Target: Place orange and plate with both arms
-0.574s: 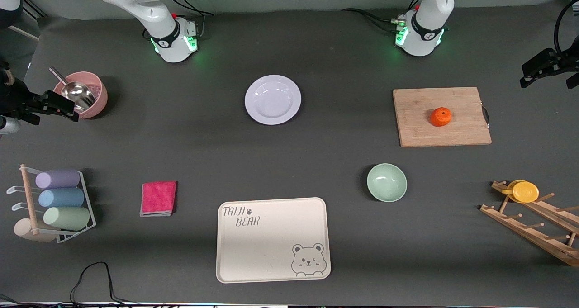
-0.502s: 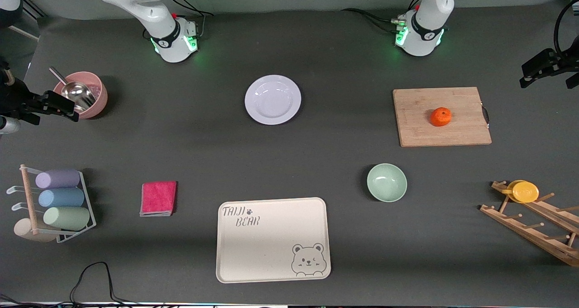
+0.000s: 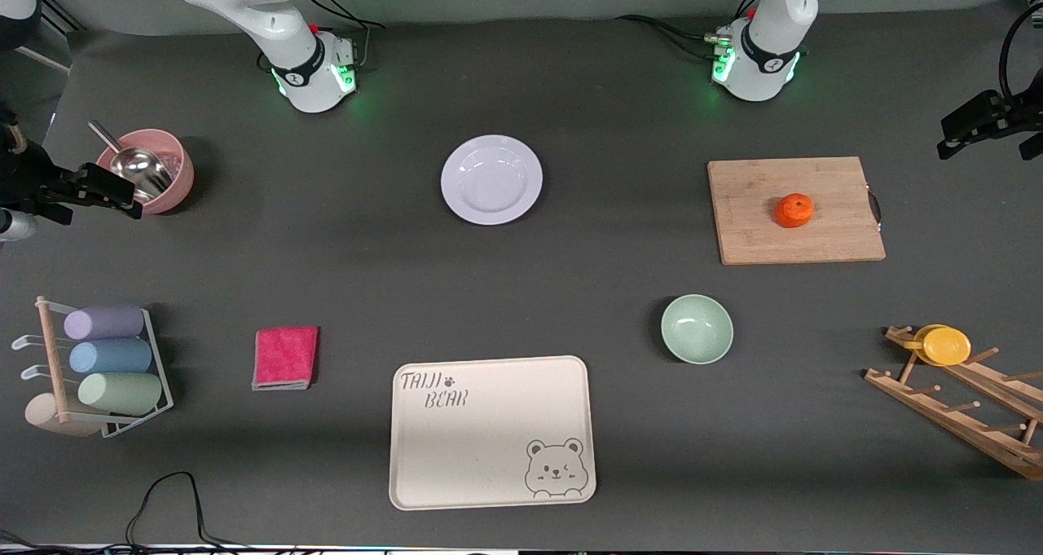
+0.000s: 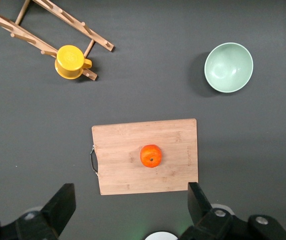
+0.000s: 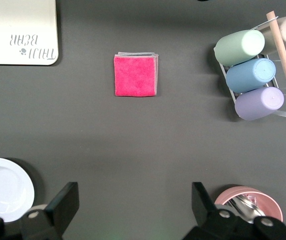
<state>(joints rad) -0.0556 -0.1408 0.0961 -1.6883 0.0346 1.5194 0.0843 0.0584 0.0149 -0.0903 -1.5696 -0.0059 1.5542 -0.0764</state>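
Observation:
The orange [image 3: 794, 210] sits on a wooden cutting board [image 3: 795, 210] toward the left arm's end of the table; it also shows in the left wrist view [image 4: 151, 155]. The glossy white plate [image 3: 491, 179] lies on the table mat between the two bases, and its edge shows in the right wrist view [image 5: 3, 187]. My left gripper [image 4: 131, 202] is open and empty, high above the mat beside the board. My right gripper [image 5: 134, 200] is open and empty, high above the mat between the plate and a pink bowl.
A pale green bowl [image 3: 697, 328] and a cream bear tray [image 3: 491, 431] lie nearer the camera. A pink cloth [image 3: 285, 357] and a rack of pastel cups [image 3: 98, 367] sit toward the right arm's end, with the pink bowl holding a scoop [image 3: 151, 169]. A wooden rack with a yellow cup [image 3: 945, 345] stands toward the left arm's end.

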